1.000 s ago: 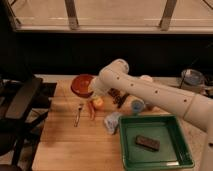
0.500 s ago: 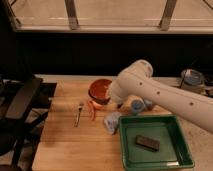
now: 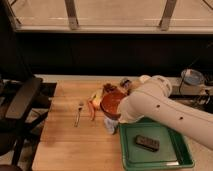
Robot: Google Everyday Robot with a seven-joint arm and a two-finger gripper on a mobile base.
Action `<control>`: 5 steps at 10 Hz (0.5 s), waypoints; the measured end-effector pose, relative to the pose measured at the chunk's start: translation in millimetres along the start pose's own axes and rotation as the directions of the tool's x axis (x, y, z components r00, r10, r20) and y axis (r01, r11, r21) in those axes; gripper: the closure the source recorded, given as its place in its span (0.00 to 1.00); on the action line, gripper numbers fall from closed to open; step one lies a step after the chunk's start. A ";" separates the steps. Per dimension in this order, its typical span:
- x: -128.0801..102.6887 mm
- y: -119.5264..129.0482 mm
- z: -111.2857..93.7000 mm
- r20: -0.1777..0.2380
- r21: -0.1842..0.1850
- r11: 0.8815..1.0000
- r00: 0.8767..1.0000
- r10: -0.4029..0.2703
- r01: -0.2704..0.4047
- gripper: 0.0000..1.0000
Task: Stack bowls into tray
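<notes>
Above wooden table point(image 3: 65, 145), gripper point(image 3: 118, 111) clamped on round orange-red bowl point(image 3: 112, 102), just left of rectangular green plastic tray point(image 3: 182, 156). Risk: clipping raised rim; landing on dark block point(image 3: 147, 143), tilting bowl.

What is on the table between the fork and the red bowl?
In the camera view, a carrot lies between the fork and the red bowl, which the gripper, hidden behind the arm, carries.
</notes>
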 end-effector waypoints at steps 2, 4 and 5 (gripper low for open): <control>-0.4 -0.4 0.2 0.000 0.000 1.000 1.000 -0.002 0.002 0.92; -0.1 -1.2 0.0 -0.001 0.001 1.000 1.000 -0.003 0.003 0.92; 0.7 -1.6 0.7 -0.001 -0.003 1.000 1.000 -0.004 0.004 0.92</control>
